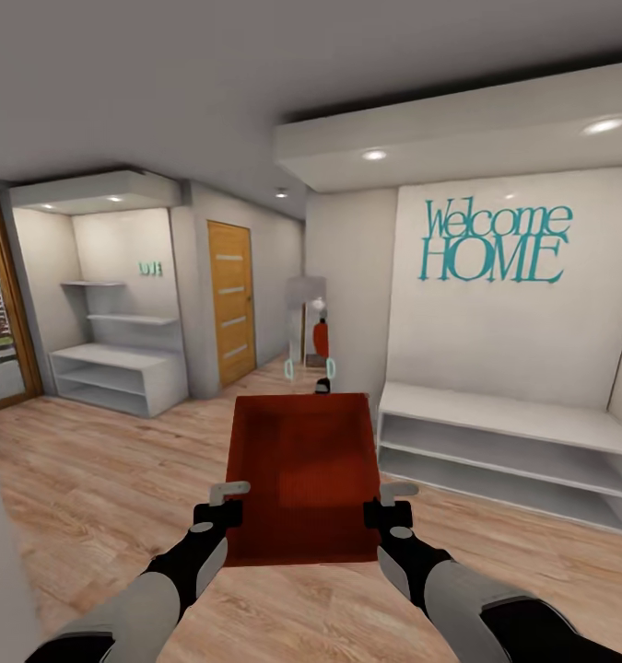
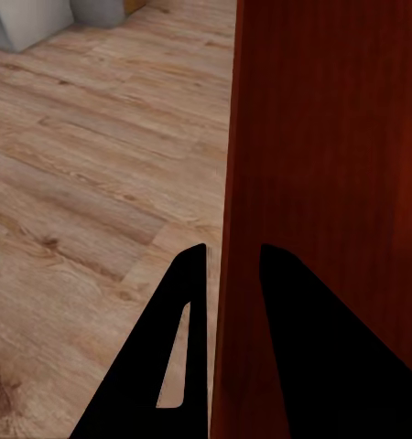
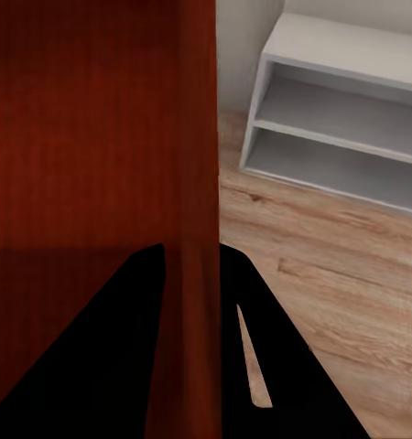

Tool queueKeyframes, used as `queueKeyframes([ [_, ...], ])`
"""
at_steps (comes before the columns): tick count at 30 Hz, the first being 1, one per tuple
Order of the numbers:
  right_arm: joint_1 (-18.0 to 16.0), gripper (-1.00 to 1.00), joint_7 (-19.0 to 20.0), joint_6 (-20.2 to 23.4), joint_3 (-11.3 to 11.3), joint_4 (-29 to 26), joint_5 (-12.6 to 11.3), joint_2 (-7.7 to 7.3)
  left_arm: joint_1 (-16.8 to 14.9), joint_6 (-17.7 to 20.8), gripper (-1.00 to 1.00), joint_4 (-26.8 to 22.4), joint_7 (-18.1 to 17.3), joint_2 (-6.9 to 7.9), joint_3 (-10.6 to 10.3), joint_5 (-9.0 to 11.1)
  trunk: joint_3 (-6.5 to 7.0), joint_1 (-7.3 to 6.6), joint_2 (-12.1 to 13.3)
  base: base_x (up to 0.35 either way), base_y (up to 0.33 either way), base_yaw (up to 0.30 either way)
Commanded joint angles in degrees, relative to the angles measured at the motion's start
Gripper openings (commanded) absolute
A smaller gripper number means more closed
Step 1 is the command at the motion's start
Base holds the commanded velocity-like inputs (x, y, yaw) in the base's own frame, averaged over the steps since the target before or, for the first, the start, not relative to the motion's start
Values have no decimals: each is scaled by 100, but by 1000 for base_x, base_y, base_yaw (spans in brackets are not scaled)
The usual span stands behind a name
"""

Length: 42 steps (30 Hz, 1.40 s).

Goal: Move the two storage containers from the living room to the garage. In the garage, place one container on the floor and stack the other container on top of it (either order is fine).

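Note:
I carry one orange-red open-top storage container (image 1: pixel 301 470) level in front of me, its ribbed inside facing up. My left gripper (image 1: pixel 228 502) is shut on its left wall and my right gripper (image 1: pixel 384 505) is shut on its right wall. The left wrist view has the container's wall (image 2: pixel 325 165) pinched between the left gripper's (image 2: pixel 232 251) dark fingers. The right wrist view has the container (image 3: pixel 96 137) clamped the same way by the right gripper (image 3: pixel 189 249). The other container and the garage are out of view. Light wood planks (image 1: pixel 99 479) lie under me.
A low white shelf unit (image 1: pixel 513 451) stands close on the right under teal wall lettering. Another white shelf unit (image 1: pixel 117 373) stands at the far left beside an orange-wood door (image 1: pixel 230 299). A narrow corridor (image 1: pixel 306 322) opens straight ahead, with my reflection in a standing mirror before it.

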Motion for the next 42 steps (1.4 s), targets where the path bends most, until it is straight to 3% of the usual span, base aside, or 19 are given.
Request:
queueKeyframes([
  [1,-7,-100,-66,-121,-133,-13,18,-2,0,-23,-100,27,59,224,93,-6,-1,5,-3,330,0,255],
  [12,-7,-100,-66,-121,-133,-13,25,-2,0,-23,-100,24,59,224,93,-6,-1,5,-3,331,0,239],
  [42,-7,-100,-66,-121,-133,-13,25,-2,0,-31,-100,19,59,230,93,-6,-1,5,-3,331,0,7],
])
